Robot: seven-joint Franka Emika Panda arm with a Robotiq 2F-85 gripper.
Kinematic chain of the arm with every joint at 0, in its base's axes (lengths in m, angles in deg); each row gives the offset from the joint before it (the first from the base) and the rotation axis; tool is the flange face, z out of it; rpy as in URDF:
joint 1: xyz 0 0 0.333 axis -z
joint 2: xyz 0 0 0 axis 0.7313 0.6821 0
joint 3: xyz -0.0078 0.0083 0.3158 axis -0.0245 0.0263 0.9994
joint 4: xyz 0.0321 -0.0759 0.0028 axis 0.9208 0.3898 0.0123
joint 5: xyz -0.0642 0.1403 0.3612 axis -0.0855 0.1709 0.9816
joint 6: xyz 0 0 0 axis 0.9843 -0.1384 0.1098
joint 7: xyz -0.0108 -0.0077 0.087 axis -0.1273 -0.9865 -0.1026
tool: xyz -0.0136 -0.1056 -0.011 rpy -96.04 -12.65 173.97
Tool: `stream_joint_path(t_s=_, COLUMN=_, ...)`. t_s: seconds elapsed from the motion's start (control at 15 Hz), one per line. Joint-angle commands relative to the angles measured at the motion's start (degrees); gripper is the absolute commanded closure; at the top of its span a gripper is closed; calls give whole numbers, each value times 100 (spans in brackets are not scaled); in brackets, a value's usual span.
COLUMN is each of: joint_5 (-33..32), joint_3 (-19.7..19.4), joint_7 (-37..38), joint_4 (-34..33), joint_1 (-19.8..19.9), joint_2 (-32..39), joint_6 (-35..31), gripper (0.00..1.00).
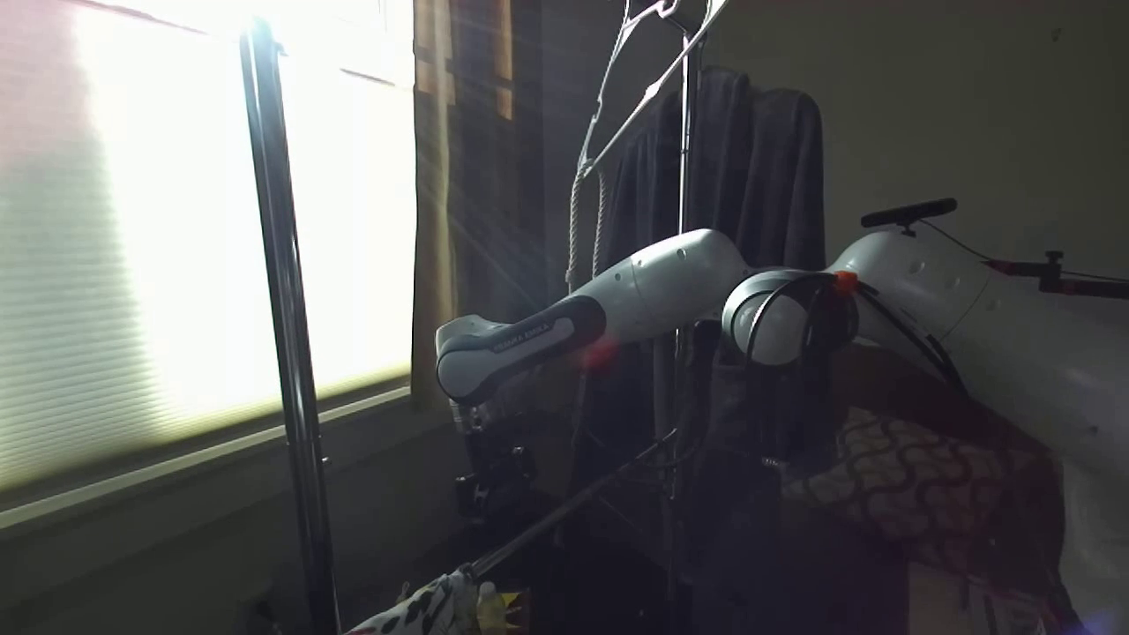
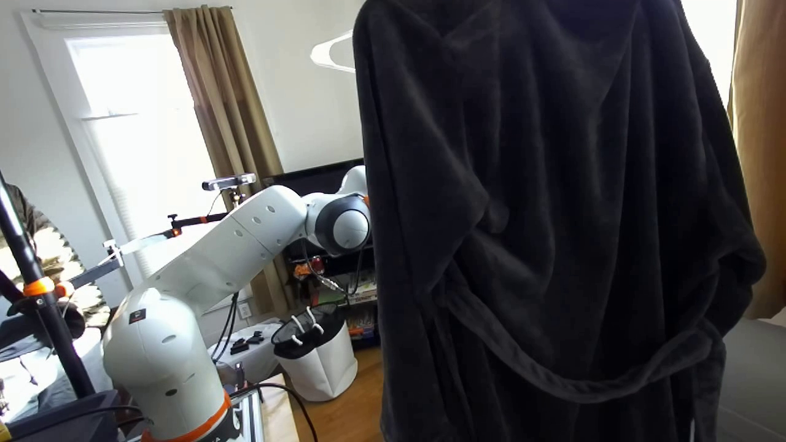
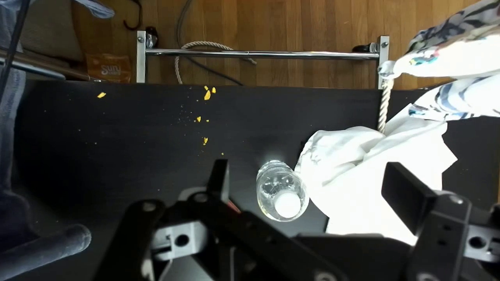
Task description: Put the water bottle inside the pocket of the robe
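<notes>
The water bottle (image 3: 279,191), clear with a white cap, stands on a dark surface (image 3: 117,156) in the wrist view. Its right side meets a white cloth. My gripper (image 3: 312,185) is open in the wrist view, its fingers wide apart. The bottle shows between them, nearer the left finger; nothing is held. In an exterior view the gripper (image 1: 494,494) points down, dim in shadow. The robe (image 2: 552,215) hangs large and dark with a loose belt in an exterior view, hiding the gripper there. Dark folded cloth (image 1: 741,176), likely the robe, hangs behind the arm. No pocket opening is distinguishable.
White cloth (image 3: 375,175) and a rope (image 3: 384,105) lie right of the bottle. A metal rail (image 3: 261,54) runs along the surface's far edge. A chrome pole (image 1: 287,309), a pale hanger (image 1: 648,93) and a slanted rod (image 1: 573,507) are near the arm. Crumbs (image 3: 207,95) dot the surface.
</notes>
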Motion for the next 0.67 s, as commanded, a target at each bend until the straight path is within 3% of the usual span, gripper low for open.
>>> stream_joint_path(t_s=0.0, joint_5=-22, joint_3=11, joint_7=-56, joint_4=32, joint_1=-17, joint_2=6, joint_6=-225, gripper=0)
stream_joint_path(t_s=0.33, joint_5=-26, joint_3=130, joint_7=-515, joint_4=-85, joint_1=-48, joint_2=487, joint_6=-2185, gripper=0)
stream_joint_path(t_s=0.6, joint_5=3, joint_3=8, joint_7=-619, joint_4=-384, joint_1=-165, joint_2=816, joint_6=-2838, gripper=0)
